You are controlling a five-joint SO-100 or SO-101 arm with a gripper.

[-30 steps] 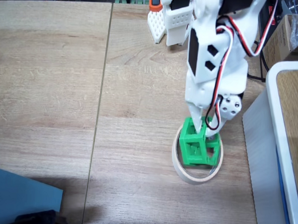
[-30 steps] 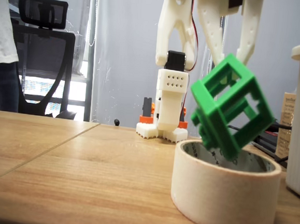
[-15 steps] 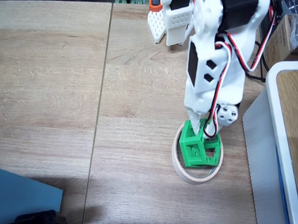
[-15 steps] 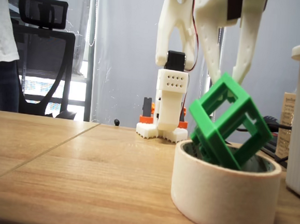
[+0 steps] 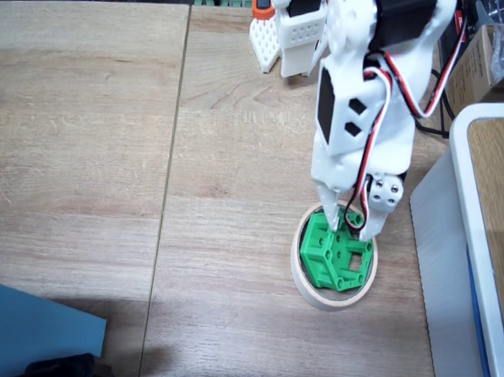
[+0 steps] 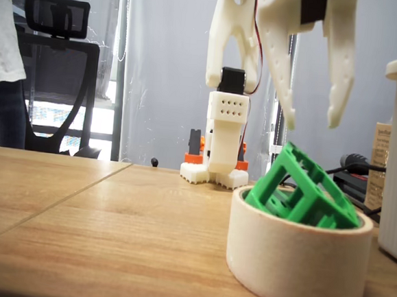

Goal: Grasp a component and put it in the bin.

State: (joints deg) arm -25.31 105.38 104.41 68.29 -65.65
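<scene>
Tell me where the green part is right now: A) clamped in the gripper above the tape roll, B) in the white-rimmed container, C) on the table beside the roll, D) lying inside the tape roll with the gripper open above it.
D: the green part sits tilted inside the tape roll, and the gripper is open above it, not touching it.

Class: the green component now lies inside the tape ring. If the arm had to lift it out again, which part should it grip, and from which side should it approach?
Probably from above: the tape ring walls in the green component's lower sides. It lies tilted, one corner raised above the rim, so grip the frame bars at that corner. The open end effector hangs right over it.
</scene>
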